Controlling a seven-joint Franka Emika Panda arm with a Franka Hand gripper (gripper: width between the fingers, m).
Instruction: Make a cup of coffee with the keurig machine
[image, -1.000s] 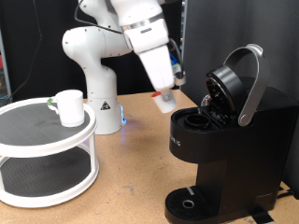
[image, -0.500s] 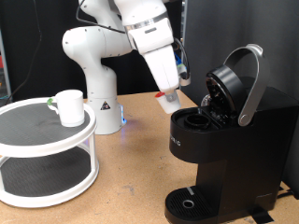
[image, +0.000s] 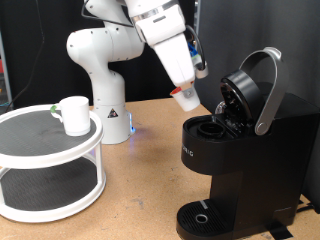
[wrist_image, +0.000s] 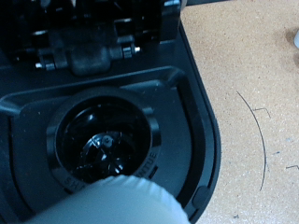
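The black keurig machine (image: 245, 160) stands at the exterior view's right with its grey-handled lid (image: 262, 88) swung open. Its round pod chamber (wrist_image: 103, 145) is open and holds nothing. My gripper (image: 186, 94) hangs just above and to the left of the chamber, shut on a small white pod with a red top (image: 187, 99). The pod shows as a white blur in the wrist view (wrist_image: 117, 201). The white cup (image: 73, 113) stands on a round stand at the exterior view's left, far from the gripper.
The cup's white two-tier round stand (image: 50, 190) fills the exterior view's lower left. The white robot base (image: 105, 95) stands behind it. The machine's round drip tray (image: 205, 217) is at the bottom. Bare wooden tabletop (image: 145, 170) lies between stand and machine.
My gripper has moved up and to the exterior view's right with the pod, closer over the open chamber. The cup and the machine have not moved.
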